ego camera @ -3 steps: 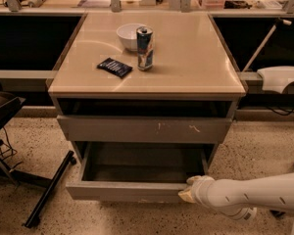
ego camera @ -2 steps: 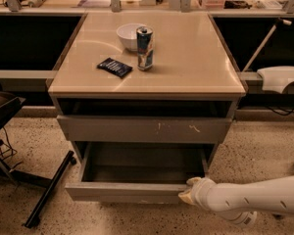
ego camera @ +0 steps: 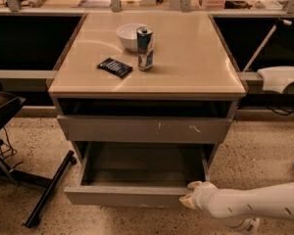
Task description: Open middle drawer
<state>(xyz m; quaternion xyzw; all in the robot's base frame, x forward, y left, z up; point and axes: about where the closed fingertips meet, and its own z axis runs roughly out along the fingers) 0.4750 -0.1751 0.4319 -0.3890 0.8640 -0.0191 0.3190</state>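
The middle drawer (ego camera: pixel 122 196) is the lower grey front of the cabinet. It stands pulled out, and its shallow grey box interior (ego camera: pixel 142 169) shows with nothing in it. My gripper (ego camera: pixel 187 199) is at the end of the white arm (ego camera: pixel 255 207) that comes in from the lower right. It sits at the right end of the drawer's front edge, touching or very close to it. Above is the wider grey front with white scratch marks (ego camera: pixel 147 129), pushed in.
On the beige cabinet top (ego camera: pixel 196 58) stand a white bowl (ego camera: pixel 130 35), a drink can (ego camera: pixel 145 48) and a flat black packet (ego camera: pixel 114 67). A black stand leg (ego camera: pixel 49 190) lies on the floor at the left. A white part (ego camera: pixel 281 77) juts in at the right.
The arm and gripper have shifted slightly down along the drawer's right front corner. The drawer is pulled out slightly further than before.
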